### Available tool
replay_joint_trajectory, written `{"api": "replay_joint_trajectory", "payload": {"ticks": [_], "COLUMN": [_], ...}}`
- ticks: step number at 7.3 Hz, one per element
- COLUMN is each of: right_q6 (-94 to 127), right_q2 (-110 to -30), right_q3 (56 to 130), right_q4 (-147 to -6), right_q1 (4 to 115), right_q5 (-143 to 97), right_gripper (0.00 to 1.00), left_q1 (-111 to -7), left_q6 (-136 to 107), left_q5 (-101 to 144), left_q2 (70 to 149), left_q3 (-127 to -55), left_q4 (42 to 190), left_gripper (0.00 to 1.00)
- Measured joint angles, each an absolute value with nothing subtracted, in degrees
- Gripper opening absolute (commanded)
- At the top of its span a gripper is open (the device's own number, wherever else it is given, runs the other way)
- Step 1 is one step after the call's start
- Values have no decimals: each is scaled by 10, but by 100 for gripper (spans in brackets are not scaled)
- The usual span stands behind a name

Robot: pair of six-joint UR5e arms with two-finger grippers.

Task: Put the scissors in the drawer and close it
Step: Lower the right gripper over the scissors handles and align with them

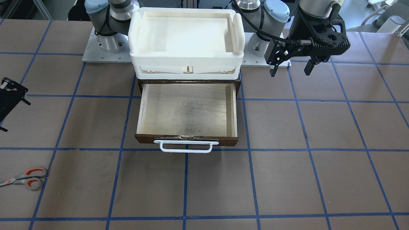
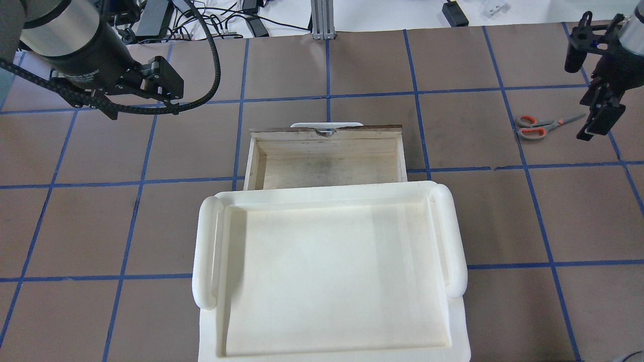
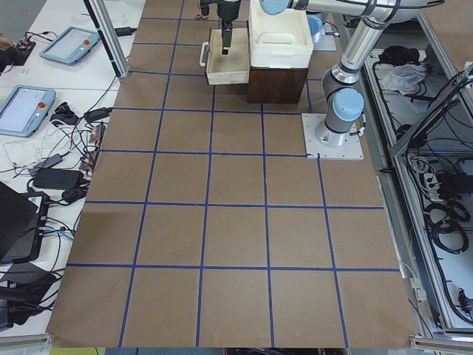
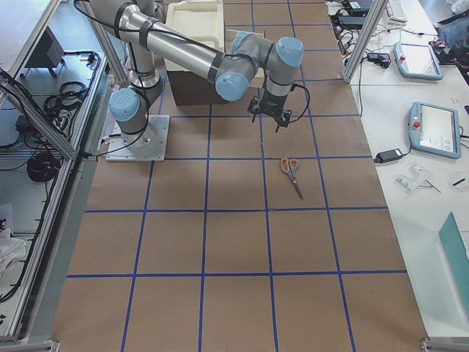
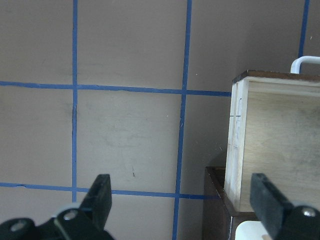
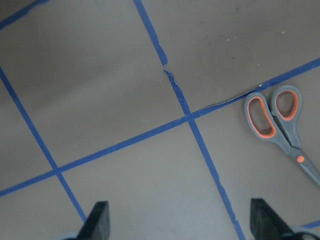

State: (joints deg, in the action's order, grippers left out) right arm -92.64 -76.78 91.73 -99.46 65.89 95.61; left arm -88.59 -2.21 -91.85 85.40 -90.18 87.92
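The scissors [image 2: 543, 125] lie flat on the brown-papered surface [image 2: 468, 60], blades together, well apart from the drawer [image 2: 327, 166] on the robot's right. They are nearer the surface's edge opposite the robot than the robot's own edge, with the orange-lined handles turned toward the drawer. The drawer is pulled out of a dark brown cabinet [image 3: 277, 83], its pale plywood floor showing and its white bar handle [image 1: 186, 146] pointing away from the robot. A white plastic tray [image 1: 187, 59] sits on top of the cabinet; in the overhead view it overhangs and hides the drawer's rear part. Between scissors and drawer, that view shows only brown paper and blue tape lines [image 2: 421, 130]. The right claw [image 6: 180, 212] hangs above a tape crossing just beside the scissors, fingers spread wide and gripping nothing. The left claw [image 1: 290, 71] hovers off the drawer's other side, away from the robot's edge of the surface, also spread open and holding nothing. In the right wrist view the scissor blades run out of frame. The front-facing view cuts off the blade tips and most of the right claw. The left wrist view shows only one drawer side wall and a sliver of the handle. Tablets [image 4: 432, 128] and cables [image 3: 55, 166] lie on the white benches alongside.
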Motion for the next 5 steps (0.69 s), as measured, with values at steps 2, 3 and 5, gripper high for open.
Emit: {"api": "replay_joint_trajectory", "payload": {"ticks": [2, 3, 5], "right_q6": [-1004, -1030, -1097], "right_q2": [-704, -670, -622], "right_q3": [918, 917, 916], "right_q4": [-1105, -1169, -1244], "right_q1": [649, 648, 647], "right_q5": [968, 969, 966], "right_gripper": [100, 100, 100], "left_q1": [-886, -886, -886], "left_q6": [-21, -19, -19], "left_q5": [-918, -918, -918], "left_q2": [854, 854, 854], "left_q3": [-902, -903, -903], "left_q4": [879, 879, 879], "left_gripper": [100, 100, 100]}}
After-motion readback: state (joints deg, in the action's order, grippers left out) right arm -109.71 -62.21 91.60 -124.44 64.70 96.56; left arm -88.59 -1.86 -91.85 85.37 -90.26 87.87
